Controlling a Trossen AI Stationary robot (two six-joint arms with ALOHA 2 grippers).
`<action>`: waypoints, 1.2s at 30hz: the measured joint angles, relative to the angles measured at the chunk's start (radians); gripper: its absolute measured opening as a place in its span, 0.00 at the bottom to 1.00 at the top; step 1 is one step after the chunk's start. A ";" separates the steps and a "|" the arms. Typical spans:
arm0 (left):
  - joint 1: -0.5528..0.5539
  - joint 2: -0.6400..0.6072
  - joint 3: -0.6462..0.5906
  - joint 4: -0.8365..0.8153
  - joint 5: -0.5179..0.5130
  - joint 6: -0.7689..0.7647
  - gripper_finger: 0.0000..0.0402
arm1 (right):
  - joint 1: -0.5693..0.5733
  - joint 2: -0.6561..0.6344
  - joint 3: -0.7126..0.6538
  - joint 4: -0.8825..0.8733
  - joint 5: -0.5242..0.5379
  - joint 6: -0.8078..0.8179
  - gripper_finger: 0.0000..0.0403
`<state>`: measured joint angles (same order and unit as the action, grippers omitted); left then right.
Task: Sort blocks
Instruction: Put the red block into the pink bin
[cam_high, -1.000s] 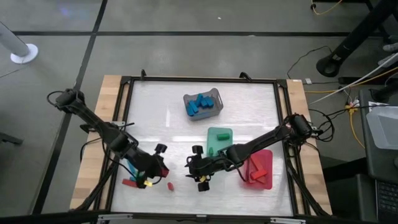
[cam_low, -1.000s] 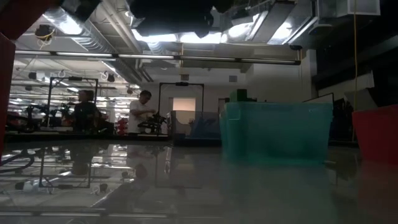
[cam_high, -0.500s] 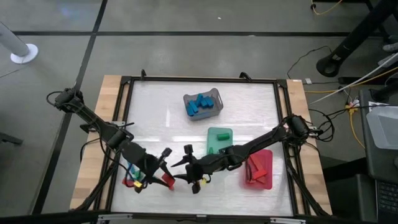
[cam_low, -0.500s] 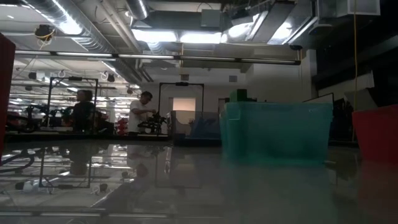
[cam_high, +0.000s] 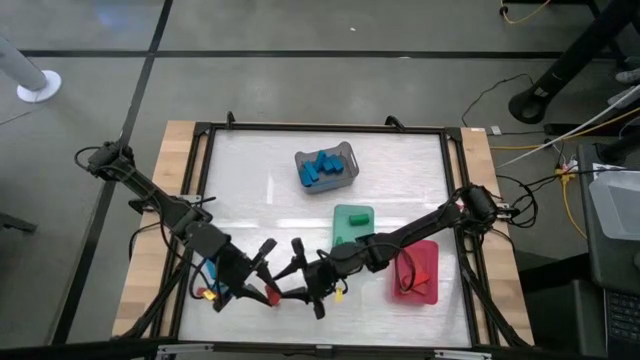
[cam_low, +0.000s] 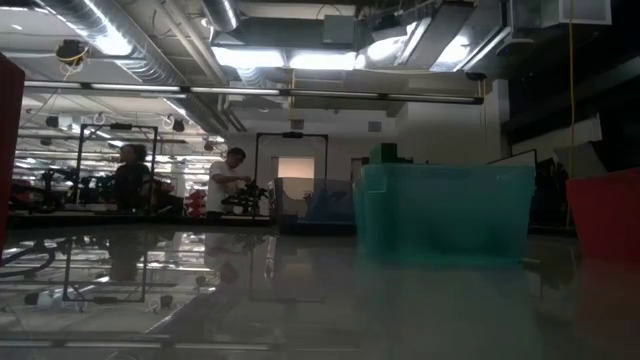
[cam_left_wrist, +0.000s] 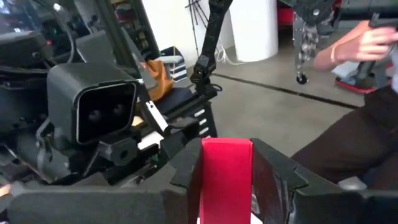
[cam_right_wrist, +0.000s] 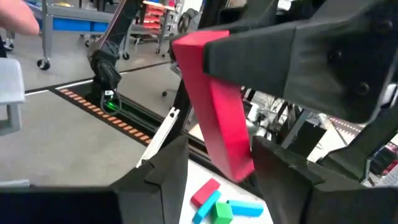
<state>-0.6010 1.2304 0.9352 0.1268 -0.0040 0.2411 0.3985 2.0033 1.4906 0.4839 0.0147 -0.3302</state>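
Note:
A red block (cam_left_wrist: 226, 177) sits between the fingers of my left gripper (cam_high: 266, 285), near the table's near edge, and that gripper is shut on it. My right gripper (cam_high: 300, 278) faces it from the table's right and is open. Its fingers stand on either side of the block's free end (cam_right_wrist: 231, 155), and I cannot tell whether they touch it. Red, blue and green blocks (cam_right_wrist: 216, 202) lie on the table below. More blocks (cam_high: 209, 281) lie under the left arm. My left gripper pinches the red block (cam_right_wrist: 205, 74) between its two fingers, which come level from the table's left. The block is lifted clear of the table, and its free end sticks out past the fingertips toward the right gripper.
The grey basket (cam_high: 327, 167) with blue blocks stands toward the far side. The green tray (cam_high: 352, 222) is mid-table, and the red tray (cam_high: 418, 272) with red blocks lies under the right arm. A person's hand (cam_left_wrist: 367, 43) shows beyond the table.
My right gripper has moved toward the table's left, up to the left gripper, so that its fingers now stand around the red block. My left gripper has swung toward the near edge and turned to point at the right gripper.

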 joint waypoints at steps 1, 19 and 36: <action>0.000 0.000 0.000 0.000 0.000 0.007 0.24 | 0.000 0.000 0.000 0.007 0.000 0.000 0.44; 0.008 0.000 0.000 0.048 0.001 0.190 0.24 | -0.029 0.000 0.000 0.040 -0.086 0.011 0.37; 0.003 0.001 -0.001 0.036 -0.099 0.071 0.41 | -0.027 -0.020 0.000 -0.050 -0.012 0.089 0.16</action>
<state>-0.5976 1.2312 0.9344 0.1633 -0.1033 0.3116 0.3717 1.9829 1.4906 0.4336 0.0026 -0.2408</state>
